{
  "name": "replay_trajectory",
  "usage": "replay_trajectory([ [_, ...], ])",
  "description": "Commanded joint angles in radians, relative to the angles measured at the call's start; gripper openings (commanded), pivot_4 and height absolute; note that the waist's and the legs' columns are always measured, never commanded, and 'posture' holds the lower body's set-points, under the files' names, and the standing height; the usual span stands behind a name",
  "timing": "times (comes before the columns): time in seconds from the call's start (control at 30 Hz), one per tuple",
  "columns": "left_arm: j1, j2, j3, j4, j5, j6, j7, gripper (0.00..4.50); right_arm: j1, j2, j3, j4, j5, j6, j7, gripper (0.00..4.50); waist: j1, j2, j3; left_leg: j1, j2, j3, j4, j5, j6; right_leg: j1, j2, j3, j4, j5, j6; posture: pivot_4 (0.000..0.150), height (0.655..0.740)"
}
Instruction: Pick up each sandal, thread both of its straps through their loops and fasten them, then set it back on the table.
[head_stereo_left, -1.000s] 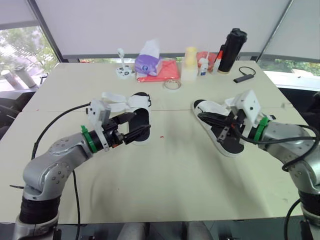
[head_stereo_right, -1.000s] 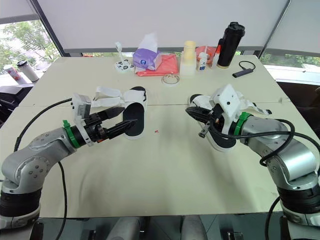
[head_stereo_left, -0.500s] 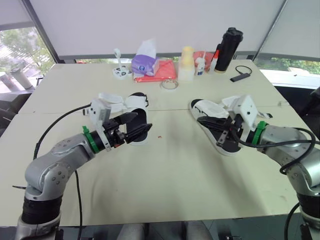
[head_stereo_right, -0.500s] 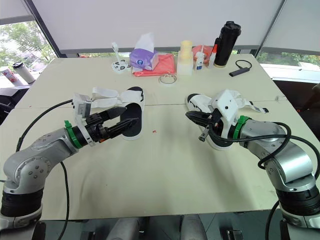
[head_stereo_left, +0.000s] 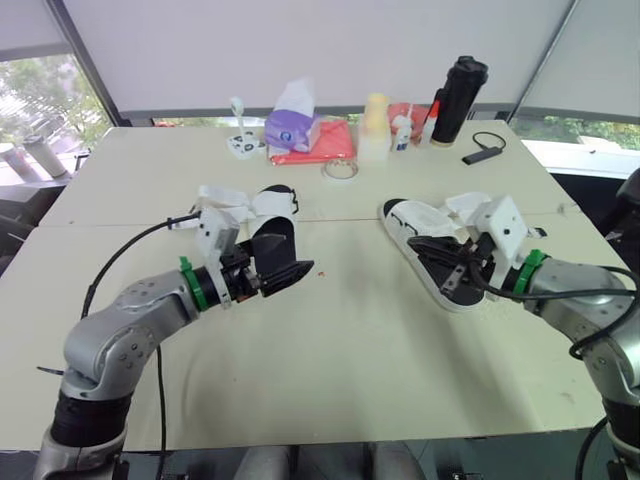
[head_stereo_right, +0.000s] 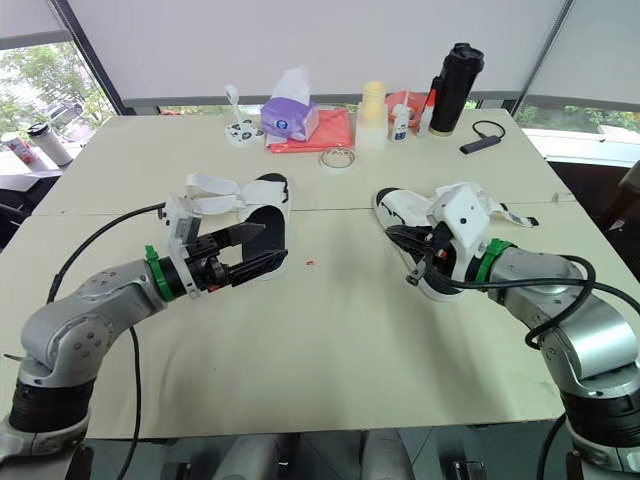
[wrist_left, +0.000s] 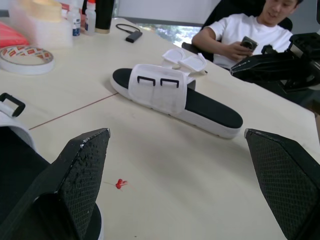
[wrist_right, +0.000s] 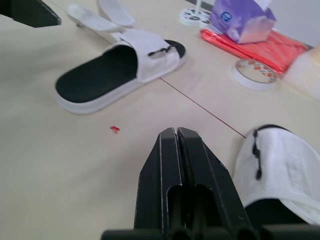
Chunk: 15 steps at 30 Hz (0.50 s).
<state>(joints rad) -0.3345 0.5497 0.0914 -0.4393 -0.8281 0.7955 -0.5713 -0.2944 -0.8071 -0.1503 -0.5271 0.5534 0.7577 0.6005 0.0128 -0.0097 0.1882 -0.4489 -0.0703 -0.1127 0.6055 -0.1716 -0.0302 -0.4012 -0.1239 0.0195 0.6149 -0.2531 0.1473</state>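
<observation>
The left sandal (head_stereo_right: 266, 214), a flat slide with a black footbed and white fabric upper, lies on the pale tabletop (head_stereo_left: 330, 350), nearer the robot than the white tape roll (head_stereo_left: 341, 169) and to its left. Its two white straps (head_stereo_right: 214, 184) are splayed out flat on the side away from the roll, so neither is threaded. The right sandal (wrist_left: 176, 96), its twin, lies nearer than the roll and to its right, its black loops (wrist_left: 155, 81) empty and its flaps folded back.

The left gripper (head_stereo_right: 258, 247) is spread wide with nothing between its fingers (wrist_left: 80, 185), hovering well above the heel end of the left sandal, farther from the roll. This looks like a line-up for a grasp across the sole. The right gripper (wrist_right: 176, 132) has its fingers pressed together on nothing, poised over the right sandal's footbed. Probably it is still moving and about to open over that sandal.

A tiny red speck (head_stereo_right: 313, 263) lies nearer than the roll, between the sandals.
</observation>
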Motion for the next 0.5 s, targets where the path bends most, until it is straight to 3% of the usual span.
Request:
replay_trajectory([
  [0.03, -0.016, -0.007, -0.002, -0.010, 0.007, -0.022, -0.014, 4.49, -0.003, -0.016, -0.036, -0.024, -0.036, -0.016, -0.025, 0.00, -0.001, 0.000, 0.000, 0.000, 0.000, 0.000, 0.000, 0.000, 0.000, 0.000, 0.000, 0.000, 0.000, 0.000, 0.000, 0.150, 0.7296],
  [0.07, -0.016, -0.010, -0.003, -0.010, 0.008, -0.021, -0.016, 4.49, -0.003, -0.014, -0.037, -0.023, -0.042, -0.016, -0.028, 0.00, -0.001, 0.000, 0.000, 0.000, 0.000, 0.000, 0.000, 0.000, 0.000, 0.000, 0.000, 0.000, 0.000, 0.000, 0.000, 0.150, 0.7296],
  [0.17, -0.021, -0.014, -0.007, -0.006, 0.018, -0.022, -0.023, 4.50, -0.010, -0.020, -0.034, -0.004, -0.084, -0.016, -0.050, 0.90, 0.000, 0.000, 0.000, 0.000, 0.000, 0.000, 0.000, 0.000, 0.000, 0.000, 0.000, 0.000, 0.000, 0.000, 0.000, 0.150, 0.7296],
  [0.23, -0.025, -0.018, -0.011, -0.003, 0.023, -0.021, -0.023, 4.50, -0.004, -0.042, -0.012, 0.010, -0.146, -0.048, -0.056, 1.87, 0.000, 0.000, 0.000, 0.000, 0.000, 0.000, 0.000, 0.000, 0.000, 0.000, 0.000, 0.000, 0.000, 0.000, 0.000, 0.150, 0.7296],
  [0.4, -0.036, -0.056, -0.010, 0.001, -0.006, -0.009, -0.018, 4.50, 0.008, -0.169, 0.124, 0.124, -0.478, -0.260, -0.112, 4.45, 0.000, 0.000, 0.000, 0.000, -0.001, 0.001, 0.001, 0.000, 0.000, 0.001, 0.000, 0.000, 0.000, 0.000, 0.000, 0.150, 0.7296],
  [0.5, -0.044, -0.074, -0.008, 0.006, -0.008, -0.006, -0.011, 4.50, -0.029, -0.218, 0.211, 0.225, -0.637, -0.408, -0.111, 4.45, -0.004, 0.000, 0.000, 0.001, -0.001, 0.001, 0.001, 0.000, 0.000, 0.001, 0.000, 0.000, 0.000, 0.000, 0.000, 0.150, 0.7296],
])
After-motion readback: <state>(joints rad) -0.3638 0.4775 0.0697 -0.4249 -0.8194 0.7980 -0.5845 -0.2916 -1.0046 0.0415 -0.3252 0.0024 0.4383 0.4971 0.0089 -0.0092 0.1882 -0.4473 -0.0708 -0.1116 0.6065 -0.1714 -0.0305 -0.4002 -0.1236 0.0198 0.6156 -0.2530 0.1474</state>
